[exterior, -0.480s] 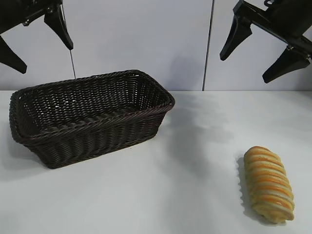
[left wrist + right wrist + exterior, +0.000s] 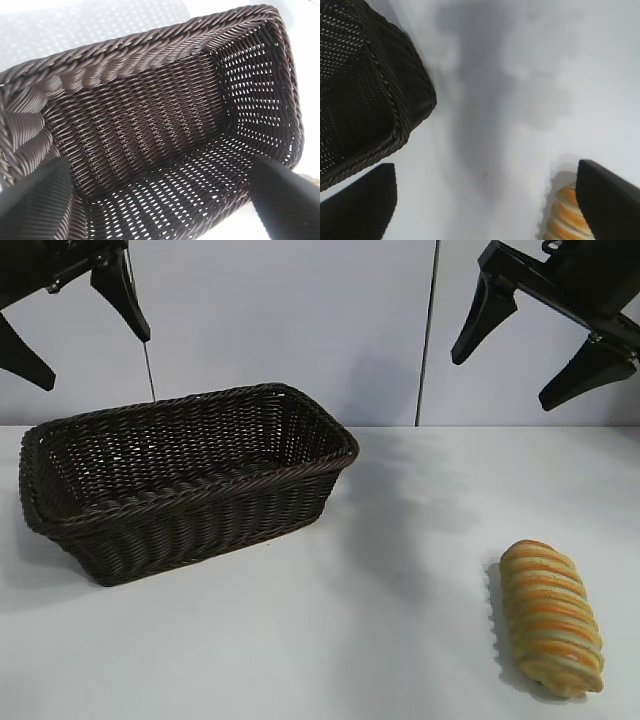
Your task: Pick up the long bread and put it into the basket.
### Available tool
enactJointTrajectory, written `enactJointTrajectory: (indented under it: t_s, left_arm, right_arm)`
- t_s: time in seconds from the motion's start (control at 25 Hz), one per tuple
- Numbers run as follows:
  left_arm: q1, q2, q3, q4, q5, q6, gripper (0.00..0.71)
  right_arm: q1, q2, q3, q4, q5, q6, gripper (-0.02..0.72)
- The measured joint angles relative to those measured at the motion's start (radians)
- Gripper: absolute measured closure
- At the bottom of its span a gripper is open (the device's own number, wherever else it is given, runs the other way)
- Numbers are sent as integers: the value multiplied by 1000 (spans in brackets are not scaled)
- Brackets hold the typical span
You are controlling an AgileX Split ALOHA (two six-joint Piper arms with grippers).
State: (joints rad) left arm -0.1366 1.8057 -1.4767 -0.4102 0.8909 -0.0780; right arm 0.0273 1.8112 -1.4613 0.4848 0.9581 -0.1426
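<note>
The long bread (image 2: 551, 618), golden-yellow with orange-brown ridges, lies on the white table at the front right. Part of it shows in the right wrist view (image 2: 565, 215). The dark brown wicker basket (image 2: 190, 502) stands at the left, empty. It also shows in the left wrist view (image 2: 125, 55) and the right wrist view (image 2: 360, 95). My right gripper (image 2: 505, 378) hangs open and empty high above the table, well above the bread. My left gripper (image 2: 95, 362) hangs open and empty high above the basket's left end.
The white table (image 2: 400, 540) lies bare between basket and bread. A grey wall with a vertical seam (image 2: 428, 330) stands behind.
</note>
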Motion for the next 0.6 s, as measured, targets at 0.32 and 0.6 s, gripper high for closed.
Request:
enactJointTrajectory:
  t_s: [0.32, 0.6]
  left_arm:
    - [0, 0, 0, 0, -7, 0, 15]
    - [1, 0, 0, 13, -18, 1, 15]
  right_arm:
    - [0, 0, 0, 0, 0, 0, 8]
    - [0, 0, 0, 0, 0, 0, 8]
